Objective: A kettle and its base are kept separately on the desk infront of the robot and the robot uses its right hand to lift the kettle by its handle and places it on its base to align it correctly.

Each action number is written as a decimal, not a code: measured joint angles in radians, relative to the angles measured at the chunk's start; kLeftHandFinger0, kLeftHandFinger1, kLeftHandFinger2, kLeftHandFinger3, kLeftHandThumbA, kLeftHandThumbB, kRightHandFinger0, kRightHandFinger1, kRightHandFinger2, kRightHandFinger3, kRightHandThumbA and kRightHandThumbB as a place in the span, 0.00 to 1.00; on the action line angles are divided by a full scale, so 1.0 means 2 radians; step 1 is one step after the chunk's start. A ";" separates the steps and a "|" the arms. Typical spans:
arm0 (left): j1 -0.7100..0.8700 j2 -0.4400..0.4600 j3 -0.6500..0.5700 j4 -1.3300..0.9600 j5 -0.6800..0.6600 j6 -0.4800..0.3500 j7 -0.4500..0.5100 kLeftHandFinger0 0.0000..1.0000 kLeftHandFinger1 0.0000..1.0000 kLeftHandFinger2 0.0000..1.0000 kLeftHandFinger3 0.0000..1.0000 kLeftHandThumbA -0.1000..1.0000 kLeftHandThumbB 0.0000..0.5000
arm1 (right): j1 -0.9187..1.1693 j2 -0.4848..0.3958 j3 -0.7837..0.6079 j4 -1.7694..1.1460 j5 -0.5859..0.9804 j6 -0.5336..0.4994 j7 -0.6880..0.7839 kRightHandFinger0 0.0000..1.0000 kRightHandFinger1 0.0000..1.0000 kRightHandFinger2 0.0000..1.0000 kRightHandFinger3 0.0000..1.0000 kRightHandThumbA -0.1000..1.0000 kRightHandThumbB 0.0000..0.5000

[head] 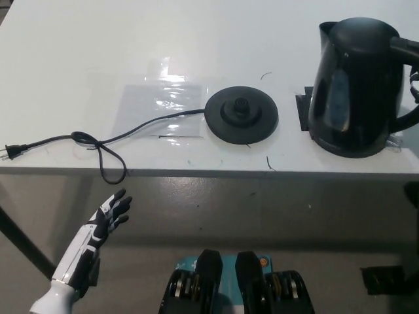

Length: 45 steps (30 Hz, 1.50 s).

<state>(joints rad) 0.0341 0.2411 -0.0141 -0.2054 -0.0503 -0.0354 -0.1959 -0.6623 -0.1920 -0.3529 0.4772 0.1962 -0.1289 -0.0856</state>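
Bare desk (pixel 98 52) lying open between kettle (pixel 359 88) and base (pixel 241 116); cord (pixel 98 140) trailing left, black tape mark (pixel 304 111) sitting beside kettle.
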 measured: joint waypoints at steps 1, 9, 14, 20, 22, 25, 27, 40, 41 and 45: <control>0.000 0.000 0.000 0.000 0.000 0.000 0.000 1.00 1.00 1.00 1.00 1.00 0.26 | 0.000 0.000 0.000 0.000 0.000 0.000 0.000 0.00 0.00 0.36 0.00 0.06 0.42; -0.004 0.002 0.001 0.001 -0.003 0.000 -0.004 1.00 1.00 1.00 1.00 1.00 0.24 | 0.000 -0.003 0.000 0.001 -0.004 0.000 -0.007 0.00 0.13 0.57 0.51 0.00 0.31; -0.004 0.002 0.002 0.001 -0.003 0.000 -0.005 1.00 1.00 1.00 1.00 1.00 0.20 | -0.003 -0.001 0.001 0.001 -0.004 0.000 -0.009 0.00 0.23 0.64 0.59 0.00 0.30; -0.004 0.002 0.002 0.003 -0.004 0.000 -0.005 1.00 1.00 1.00 1.00 1.00 0.23 | -0.013 0.006 0.008 -0.014 -0.005 0.005 -0.010 0.00 0.23 0.62 0.57 0.00 0.29; -0.004 0.002 0.002 0.003 -0.004 0.000 -0.005 1.00 1.00 1.00 1.00 1.00 0.25 | -0.021 0.007 0.012 -0.016 -0.005 0.006 -0.010 0.00 0.24 0.62 0.56 0.00 0.31; -0.004 0.002 0.002 0.003 -0.004 0.000 -0.005 1.00 1.00 1.00 1.00 1.00 0.25 | -0.034 0.010 0.020 -0.017 -0.006 0.007 -0.010 0.00 0.23 0.62 0.56 0.00 0.32; -0.004 0.002 0.002 0.003 -0.004 0.000 -0.005 1.00 1.00 1.00 1.00 1.00 0.26 | -0.043 0.011 0.025 -0.018 -0.007 0.008 -0.010 0.00 0.22 0.61 0.55 0.00 0.30; -0.004 0.002 0.002 0.004 -0.003 0.000 -0.005 1.00 1.00 1.00 1.00 1.00 0.30 | -0.071 0.028 0.053 -0.023 -0.014 0.015 -0.011 0.00 0.38 0.76 0.70 0.00 0.25; -0.004 0.002 0.002 0.004 -0.003 0.000 -0.005 1.00 1.00 1.00 1.00 1.00 0.30 | -0.073 0.028 0.055 -0.019 -0.015 0.015 -0.011 0.00 0.39 0.76 0.70 0.00 0.26; -0.004 0.002 0.002 0.004 -0.004 0.000 -0.006 1.00 1.00 1.00 1.00 1.00 0.33 | -0.076 0.035 0.064 -0.010 -0.018 0.016 -0.011 0.01 0.40 0.76 0.70 0.00 0.29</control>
<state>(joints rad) 0.0265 0.2447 -0.0099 -0.1968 -0.0573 -0.0345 -0.2069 -0.8153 -0.1221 -0.2256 0.4572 0.1604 -0.0974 -0.1067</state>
